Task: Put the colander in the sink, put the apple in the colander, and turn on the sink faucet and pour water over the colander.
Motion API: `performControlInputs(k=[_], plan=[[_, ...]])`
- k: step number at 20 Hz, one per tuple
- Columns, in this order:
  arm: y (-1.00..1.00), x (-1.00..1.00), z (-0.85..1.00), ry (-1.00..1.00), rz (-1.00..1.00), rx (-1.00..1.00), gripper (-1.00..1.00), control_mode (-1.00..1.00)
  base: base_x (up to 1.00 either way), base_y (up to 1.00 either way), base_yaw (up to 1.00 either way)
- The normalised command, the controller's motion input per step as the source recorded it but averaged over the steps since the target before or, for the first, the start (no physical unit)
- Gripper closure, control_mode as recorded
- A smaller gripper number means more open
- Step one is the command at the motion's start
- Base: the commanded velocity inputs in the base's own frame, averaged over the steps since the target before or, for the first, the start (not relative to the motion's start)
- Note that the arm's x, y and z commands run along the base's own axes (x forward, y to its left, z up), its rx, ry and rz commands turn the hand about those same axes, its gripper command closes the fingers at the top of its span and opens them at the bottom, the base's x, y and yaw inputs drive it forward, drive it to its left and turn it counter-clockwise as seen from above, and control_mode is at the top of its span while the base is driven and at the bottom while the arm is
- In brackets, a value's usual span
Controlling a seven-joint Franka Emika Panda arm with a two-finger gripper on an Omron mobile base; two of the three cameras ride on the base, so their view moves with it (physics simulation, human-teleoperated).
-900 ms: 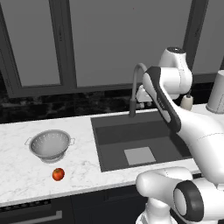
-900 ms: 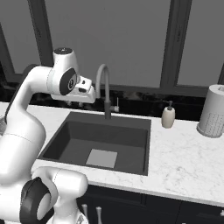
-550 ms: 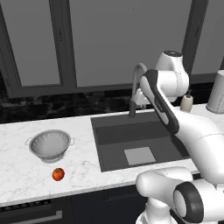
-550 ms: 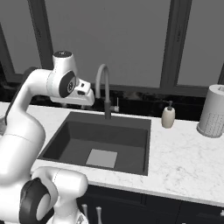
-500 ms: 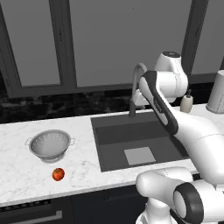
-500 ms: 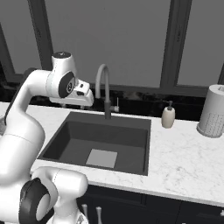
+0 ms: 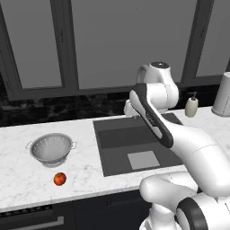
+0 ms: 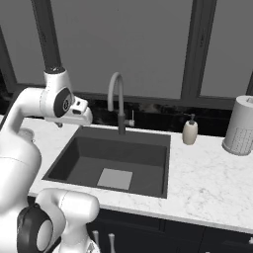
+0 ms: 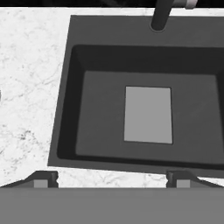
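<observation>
My gripper (image 9: 112, 177) hangs above the near edge of the large dark grey recessed sink (image 9: 100, 65), fingers spread wide and holding nothing, I'd say ready for a first grasp. The round pierced silver-grey metal colander (image 7: 50, 149) sits on the white marble counter (image 7: 85, 159) far left of the sink, with the small red-orange apple (image 7: 59, 179) just nearer; both remain to be moved.

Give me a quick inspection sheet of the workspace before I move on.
Surface: white marble counter, dry.
Job's things: colander upright on the counter left of the sink, nothing inside; apple on the counter in front of it, apart; sink faucet behind the basin, no water running.
Clutter: soap pump, paper towel roll, right of the sink.
Grippers: pincer open, holding nothing, above the sink's near edge.
Cables: nothing seen.
Surroundings: dark windows behind.
</observation>
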Motion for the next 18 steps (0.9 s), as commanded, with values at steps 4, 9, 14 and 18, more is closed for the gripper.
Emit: performControlInputs(k=[4, 9, 14, 18], plan=[[0.49, -0.17, -0.22, 0.03, -0.01, 0.00, -1.00, -1.00, 0.00, 0.00, 0.00], [0.45, -0.20, -0.03, 0.00, -0.04, 0.05, -1.00, -1.00, 0.00, 0.00, 0.00], [0.40, -0.20, -0.01, 0.00, -0.04, 0.13, -1.00, -1.00, 0.00, 0.00, 0.00], [0.50, -0.14, -0.20, 0.02, -0.06, 0.13, -1.00, -1.00, 0.00, 0.00, 0.00]])
